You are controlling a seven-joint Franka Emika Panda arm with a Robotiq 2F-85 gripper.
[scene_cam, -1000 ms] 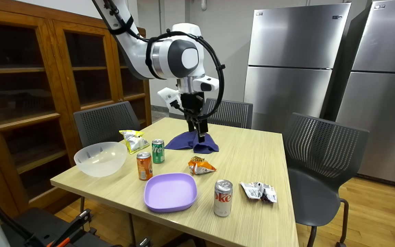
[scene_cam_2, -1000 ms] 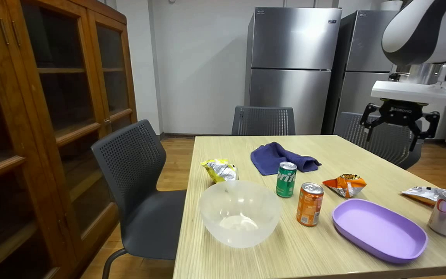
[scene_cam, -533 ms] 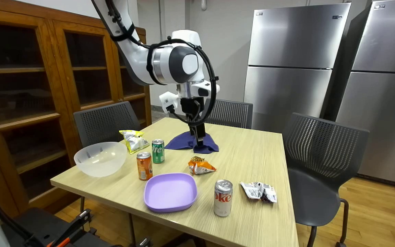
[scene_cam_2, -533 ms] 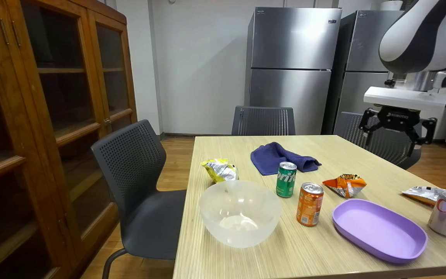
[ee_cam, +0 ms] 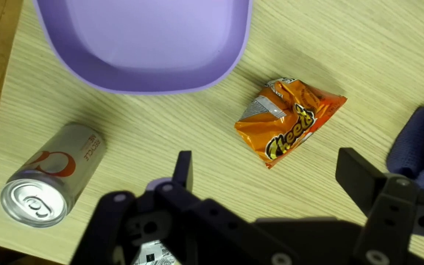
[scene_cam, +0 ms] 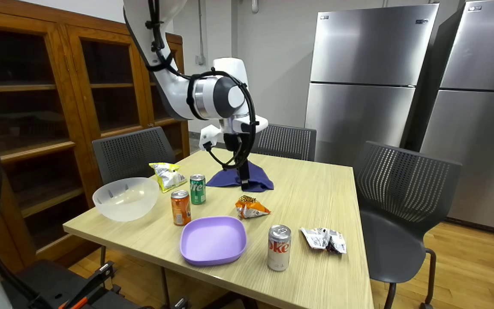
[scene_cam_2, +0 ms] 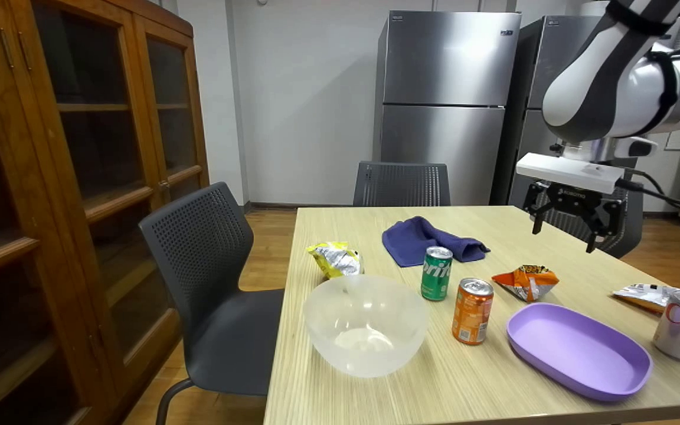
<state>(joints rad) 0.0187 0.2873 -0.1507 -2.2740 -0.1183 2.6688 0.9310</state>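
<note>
The pincer (scene_cam_2: 564, 237) is positioned above the table (ee_cam: 204, 129) with its fingers spread wide apart and nothing gripped; the orange snack bag (ee_cam: 289, 121) lies on the table between the purple tray (ee_cam: 153, 40) and the navy cloth (ee_cam: 418, 143), touching neither. Expect a light, soft package with slick film and contents likely to crush under excess force. Take hold across the crumpled body, fingers on opposite flanks, avoiding the thin pointed corner, which may slip.
</note>
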